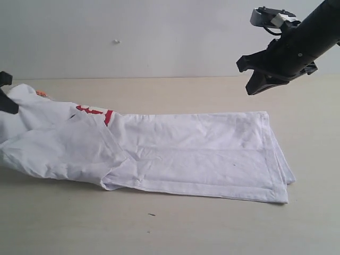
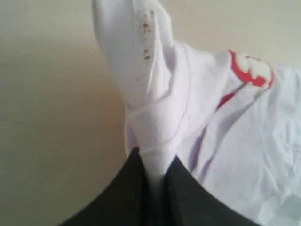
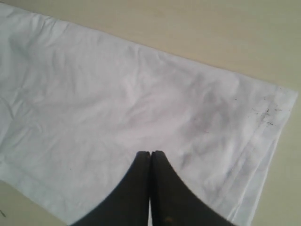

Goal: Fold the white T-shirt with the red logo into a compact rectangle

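**Asker:** Where is the white T-shirt?

**Describer:** The white T-shirt [image 1: 202, 151] lies on a pale beige surface [image 1: 212, 228], folded lengthwise into a long band. In the exterior view it runs from 9 o'clock across to about 4 o'clock. Its hem [image 1: 276, 159] lies flat at the 4 o'clock end.

**Asker:** Can the red logo be seen?

**Describer:** Only a piece of it. The red logo [image 1: 95, 111] shows toward 9 o'clock, partly tucked under a fold. A small orange neck tag [image 1: 41, 94] peeks out beyond it, nearer the 9 o'clock edge.

**Asker:** What about the two arms?

**Describer:** The left gripper [image 2: 155, 165] sits at the 9 o'clock edge. Its black jaws are clamped on a bunched pinch of the shirt's collar end, and that cloth rises off the surface. Reddish specks [image 2: 146, 37] dot the lifted cloth. The right gripper [image 3: 150, 154] hangs in the air at about 2 o'clock, above the shirt and well apart from it. Its jaws are pressed together with nothing between them.

**Asker:** Are there other marks?

**Describer:** In the right wrist view, faint dark smudges [image 3: 265, 110] sit near the hem corner.
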